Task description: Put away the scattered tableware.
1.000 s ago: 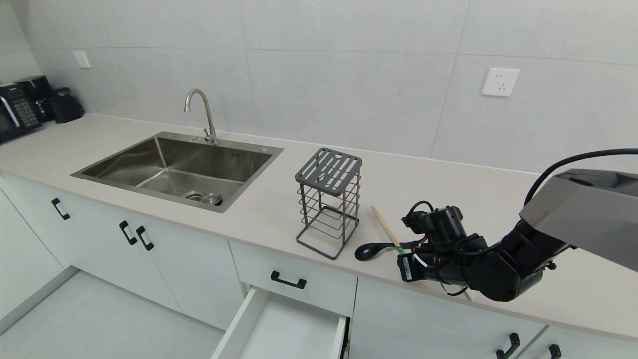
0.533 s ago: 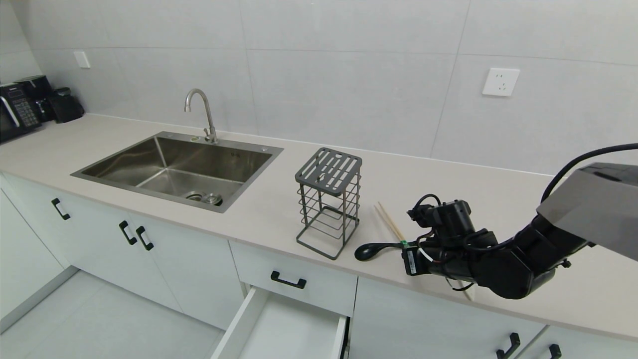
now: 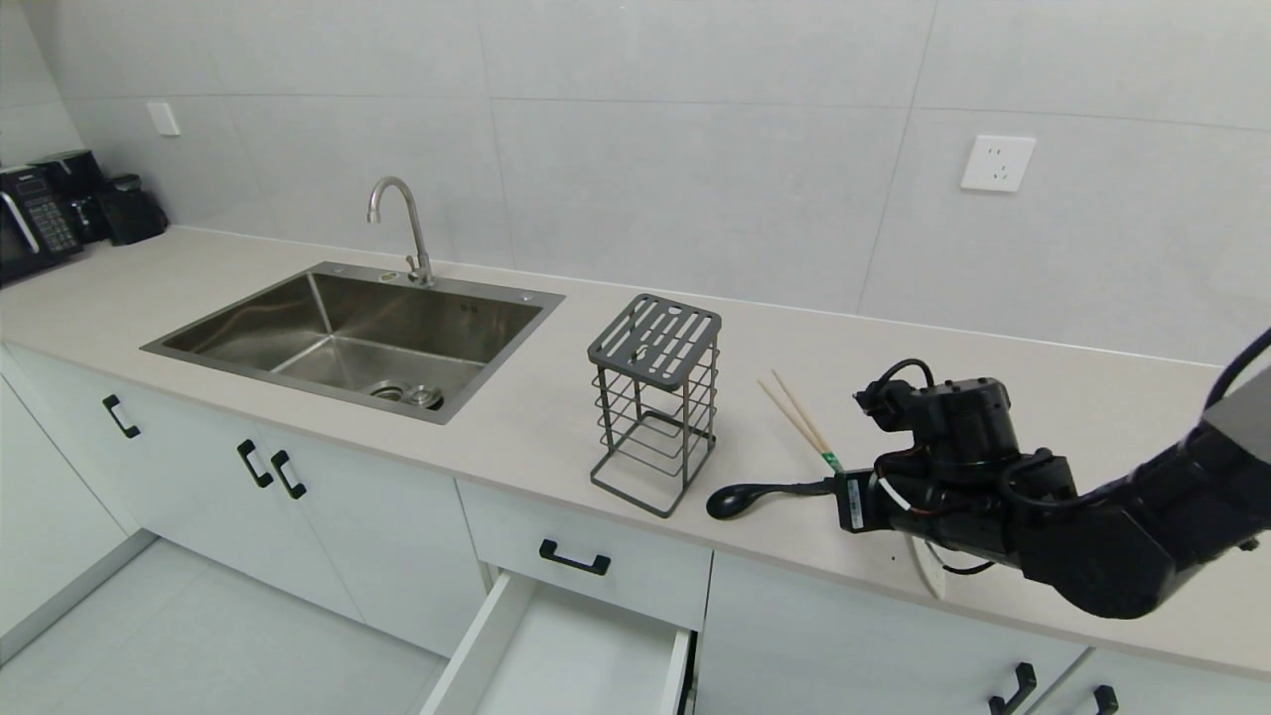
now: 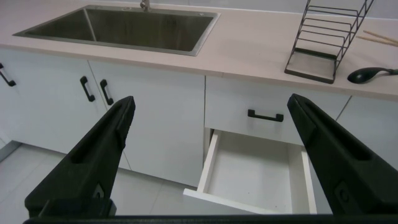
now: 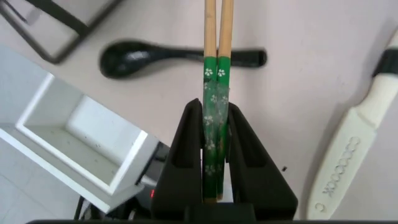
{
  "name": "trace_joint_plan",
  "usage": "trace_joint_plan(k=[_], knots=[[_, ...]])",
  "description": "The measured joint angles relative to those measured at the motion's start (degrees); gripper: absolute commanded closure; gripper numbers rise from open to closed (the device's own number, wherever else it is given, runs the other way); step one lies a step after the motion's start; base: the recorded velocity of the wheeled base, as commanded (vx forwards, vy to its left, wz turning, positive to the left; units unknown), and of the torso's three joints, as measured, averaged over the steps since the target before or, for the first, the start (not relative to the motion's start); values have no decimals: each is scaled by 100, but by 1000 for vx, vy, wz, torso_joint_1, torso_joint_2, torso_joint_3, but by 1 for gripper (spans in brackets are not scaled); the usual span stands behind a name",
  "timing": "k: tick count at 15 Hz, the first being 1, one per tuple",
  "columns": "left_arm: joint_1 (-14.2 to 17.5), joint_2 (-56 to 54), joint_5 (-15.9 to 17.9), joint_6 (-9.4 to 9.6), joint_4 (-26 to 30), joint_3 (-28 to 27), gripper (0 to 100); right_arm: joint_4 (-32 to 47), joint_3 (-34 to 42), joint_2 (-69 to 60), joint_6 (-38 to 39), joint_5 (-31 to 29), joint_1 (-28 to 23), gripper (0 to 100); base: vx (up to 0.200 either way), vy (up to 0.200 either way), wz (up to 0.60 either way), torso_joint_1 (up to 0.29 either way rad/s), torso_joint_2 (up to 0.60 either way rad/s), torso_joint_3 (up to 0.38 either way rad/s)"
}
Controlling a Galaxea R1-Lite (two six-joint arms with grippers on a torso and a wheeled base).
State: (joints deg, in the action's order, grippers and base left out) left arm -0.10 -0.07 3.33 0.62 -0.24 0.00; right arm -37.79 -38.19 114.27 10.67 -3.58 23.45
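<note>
My right gripper (image 3: 842, 485) is shut on the green-patterned ends of a pair of wooden chopsticks (image 3: 797, 415), held slanting above the counter to the right of the grey wire rack (image 3: 655, 402). In the right wrist view the chopsticks (image 5: 216, 68) sit pinched in the gripper (image 5: 216, 143), above a black spoon (image 5: 161, 59). The spoon (image 3: 740, 497) lies on the counter near its front edge, just right of the rack's base. My left gripper (image 4: 211, 165) hangs open in front of the cabinets, facing the open drawer (image 4: 255, 171).
A white-handled knife (image 5: 351, 162) lies on the counter beside my right gripper. The white drawer (image 3: 566, 650) stands pulled out below the rack. A steel sink (image 3: 348, 338) with a faucet is to the left, and appliances (image 3: 40, 214) stand at the far left.
My right gripper has moved right and up with the chopsticks, lifting their far ends off the counter. The spoon and rack stayed put.
</note>
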Motion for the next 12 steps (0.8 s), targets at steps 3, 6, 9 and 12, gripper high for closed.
trace_joint_plan(k=[3,6,9,12], knots=[[0,0,0,0,2,0,0,-485,405,-444,4,-2,-11,100,0,0,0,0,0,0],[0,0,1,-2,0,0,0,-728,523,-750,-5,6,-4,100,0,0,0,0,0,0],[0,0,0,0,2,0,0,-764,581,-1218,-20,48,39,100,0,0,0,0,0,0],[0,0,1,-2,0,0,0,-764,716,-1849,-30,149,107,100,0,0,0,0,0,0]])
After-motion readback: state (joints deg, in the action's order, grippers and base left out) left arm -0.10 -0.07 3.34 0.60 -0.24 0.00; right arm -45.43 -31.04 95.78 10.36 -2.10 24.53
